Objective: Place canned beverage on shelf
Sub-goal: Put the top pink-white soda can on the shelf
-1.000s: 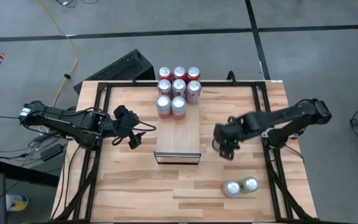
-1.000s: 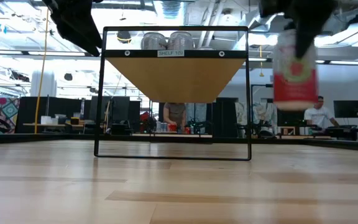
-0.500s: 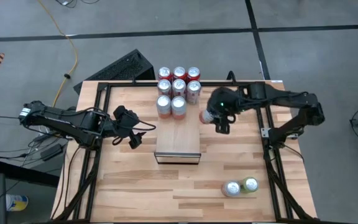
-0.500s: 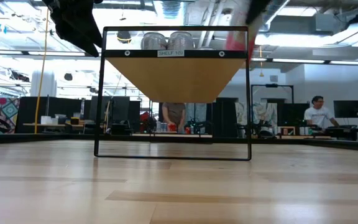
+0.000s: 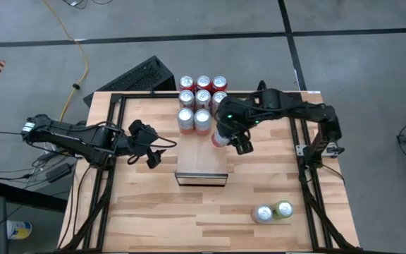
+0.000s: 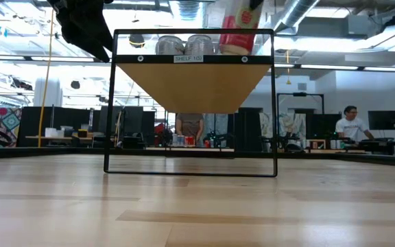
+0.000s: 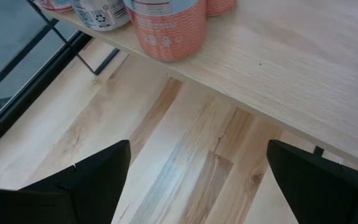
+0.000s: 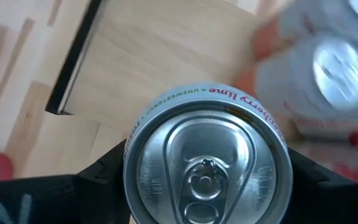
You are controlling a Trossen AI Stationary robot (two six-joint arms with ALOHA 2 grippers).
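- Holding a red can (image 5: 219,137) in my right gripper (image 5: 232,134), I have my two fingers shut on its sides.
- From my right wrist I look down on the can's silver top (image 8: 207,160), with my dark fingers (image 8: 101,171) pressed on both sides of it.
- The can hangs over the right side of the shelf (image 5: 201,161), just in front of the cans that already stand there.
- In the low view the can (image 6: 238,31) is tilted a little, and I cannot tell if its bottom touches the shelf top (image 6: 195,60).
- Eight cans (image 5: 202,98) stand in rows at the back of the shelf.
- My left gripper (image 5: 149,147) waits beside the left side of the shelf, with its jaws wide open and nothing in them.
- From my left wrist I see the shelf's light wood top (image 7: 303,68) and a pink can (image 7: 166,28) standing near its edge.
- Two more cans (image 5: 272,212) stand on the table (image 5: 139,212) near the front right, well apart from the shelf.
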